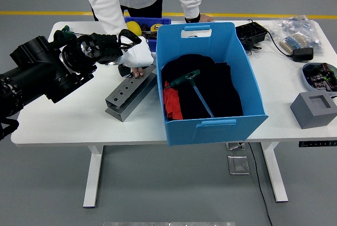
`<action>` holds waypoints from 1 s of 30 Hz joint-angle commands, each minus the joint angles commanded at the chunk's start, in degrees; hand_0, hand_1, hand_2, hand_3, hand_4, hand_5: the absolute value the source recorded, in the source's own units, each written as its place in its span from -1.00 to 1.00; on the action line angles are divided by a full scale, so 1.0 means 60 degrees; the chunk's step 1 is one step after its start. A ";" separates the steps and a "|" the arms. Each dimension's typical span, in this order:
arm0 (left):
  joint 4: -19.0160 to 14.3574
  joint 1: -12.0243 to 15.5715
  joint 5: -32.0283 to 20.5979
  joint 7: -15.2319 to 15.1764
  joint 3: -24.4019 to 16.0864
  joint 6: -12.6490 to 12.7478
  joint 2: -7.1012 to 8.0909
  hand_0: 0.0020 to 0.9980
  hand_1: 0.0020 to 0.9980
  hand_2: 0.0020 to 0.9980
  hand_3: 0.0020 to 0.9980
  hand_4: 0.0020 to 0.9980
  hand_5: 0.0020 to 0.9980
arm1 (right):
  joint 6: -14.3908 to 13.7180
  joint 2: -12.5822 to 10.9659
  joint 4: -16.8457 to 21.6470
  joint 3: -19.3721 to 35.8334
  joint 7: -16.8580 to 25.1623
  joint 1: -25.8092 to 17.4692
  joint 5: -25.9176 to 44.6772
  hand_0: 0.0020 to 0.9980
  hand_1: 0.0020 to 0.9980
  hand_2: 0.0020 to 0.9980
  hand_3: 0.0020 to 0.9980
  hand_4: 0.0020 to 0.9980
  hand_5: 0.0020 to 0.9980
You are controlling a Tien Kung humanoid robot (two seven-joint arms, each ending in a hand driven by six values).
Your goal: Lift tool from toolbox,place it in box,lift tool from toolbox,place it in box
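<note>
The dark blue toolbox [141, 25] stands at the table's back and holds yellow tools. The big light-blue box [210, 123] stands mid-table. In it a green-handled T-wrench [185, 80] lies on black cloth beside a red item [171, 105]. My left arm comes in from the left. Its white hand [138, 52] hovers between the toolbox and the box's left wall, above a person's hand [136, 71]. No tool shows in my hand. The right arm is out of view.
A grey perforated metal rack [128, 95] lies left of the box, and the person's hand rests on its far end. The person's other hand [198, 19] is behind the box. A black device [251, 33], a parts bag [296, 32], a dish [318, 75] and a grey block [314, 109] sit on the right.
</note>
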 joint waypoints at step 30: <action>0.0382 0.0094 0.0000 -0.0333 -0.0640 -0.0807 0.0047 0.72 0.44 0.43 0.09 0.44 -0.83 | -0.0085 -0.0040 0.0029 0.0059 0.0034 0.0100 -0.0062 0.31 0.29 0.46 0.26 0.86 0.39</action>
